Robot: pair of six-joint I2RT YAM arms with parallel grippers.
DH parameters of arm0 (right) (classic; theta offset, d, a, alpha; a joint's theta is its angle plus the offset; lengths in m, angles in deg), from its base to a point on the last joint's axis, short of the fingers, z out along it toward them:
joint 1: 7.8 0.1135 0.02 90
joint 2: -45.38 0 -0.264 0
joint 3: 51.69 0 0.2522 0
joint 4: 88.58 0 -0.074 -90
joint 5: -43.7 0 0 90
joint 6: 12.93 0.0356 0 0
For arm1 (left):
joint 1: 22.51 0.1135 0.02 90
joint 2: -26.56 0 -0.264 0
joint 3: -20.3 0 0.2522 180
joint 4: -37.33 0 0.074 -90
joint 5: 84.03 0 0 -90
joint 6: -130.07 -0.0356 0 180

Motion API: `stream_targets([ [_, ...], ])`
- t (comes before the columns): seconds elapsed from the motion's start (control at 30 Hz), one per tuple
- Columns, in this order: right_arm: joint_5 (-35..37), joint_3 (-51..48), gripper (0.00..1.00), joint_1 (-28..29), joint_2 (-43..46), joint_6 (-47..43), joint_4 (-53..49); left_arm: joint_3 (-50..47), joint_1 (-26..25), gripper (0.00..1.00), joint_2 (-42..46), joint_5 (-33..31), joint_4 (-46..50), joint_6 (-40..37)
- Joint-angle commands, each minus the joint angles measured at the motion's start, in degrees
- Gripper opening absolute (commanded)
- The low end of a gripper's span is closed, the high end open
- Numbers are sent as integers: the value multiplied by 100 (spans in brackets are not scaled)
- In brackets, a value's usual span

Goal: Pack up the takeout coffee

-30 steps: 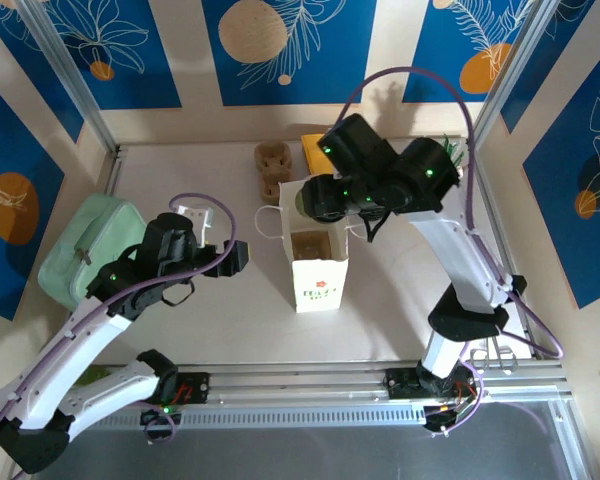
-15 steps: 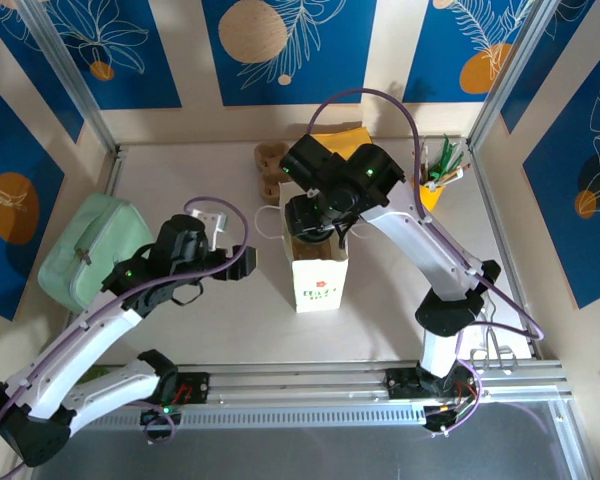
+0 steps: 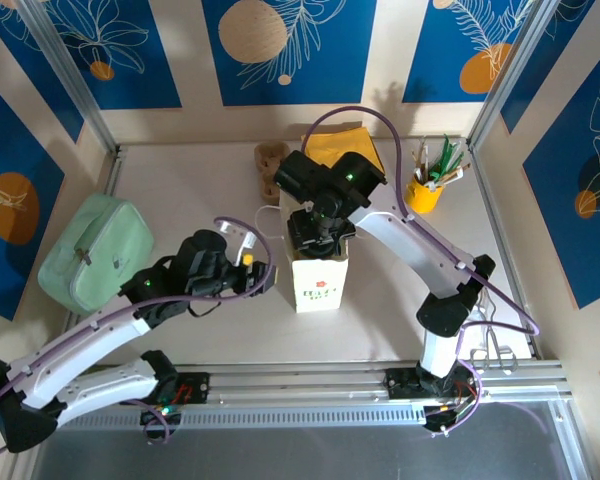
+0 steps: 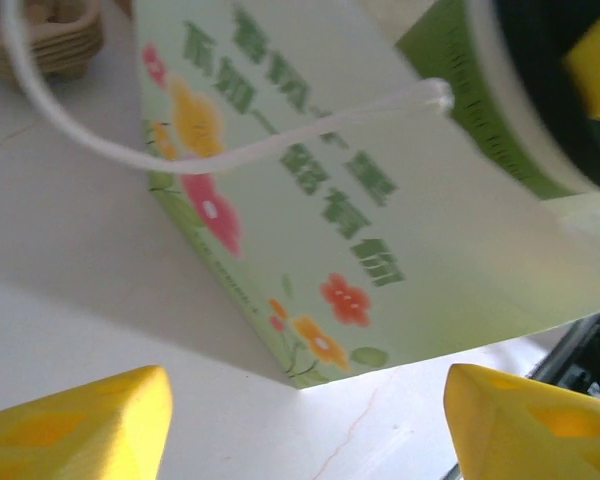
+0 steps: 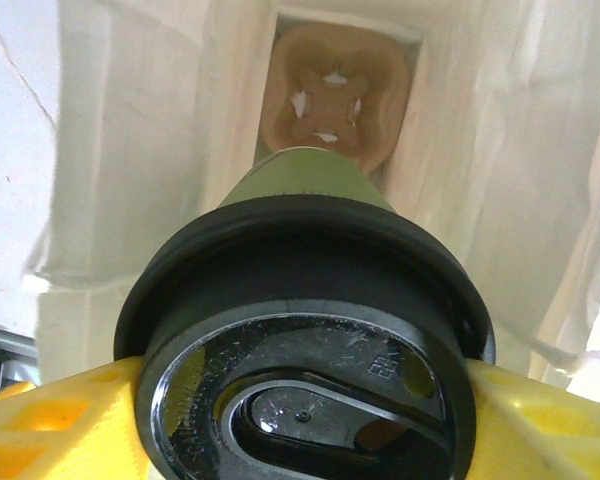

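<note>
Pale table (image 3: 180, 180), right hand (image 5: 300, 425) clamped on takeout coffee (image 5: 305, 290) above paper bag (image 3: 318, 285), left hand (image 4: 300, 420) wide

**Surface finishes around the paper bag**

Above the paper bag (image 5: 130, 150) you see the takeout coffee (image 5: 305, 340), with a glossy black plastic lid and a matt green wall. Inside the bag is creased matt paper. On its floor lies a rough brown pulp carrier (image 5: 332, 95).
</note>
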Motion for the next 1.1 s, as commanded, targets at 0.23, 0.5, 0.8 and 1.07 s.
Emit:
stream_targets([
  [0.23, -214, -211, 68, -173, 361, -43, -423, 23, -660, 56, -463, -340, -854, -316],
  [0.5, -317, -328, 68, -303, 426, -201, -357, 195, -1083, 53, -806, -309, -992, -622],
  [0.8, -436, -162, 68, -350, 284, -271, -492, 389, -1321, 51, -1171, 101, -1290, -678],
  [1.07, -460, 44, 68, -349, 31, -345, -555, 476, -1431, 50, -1357, 307, -1547, -637],
])
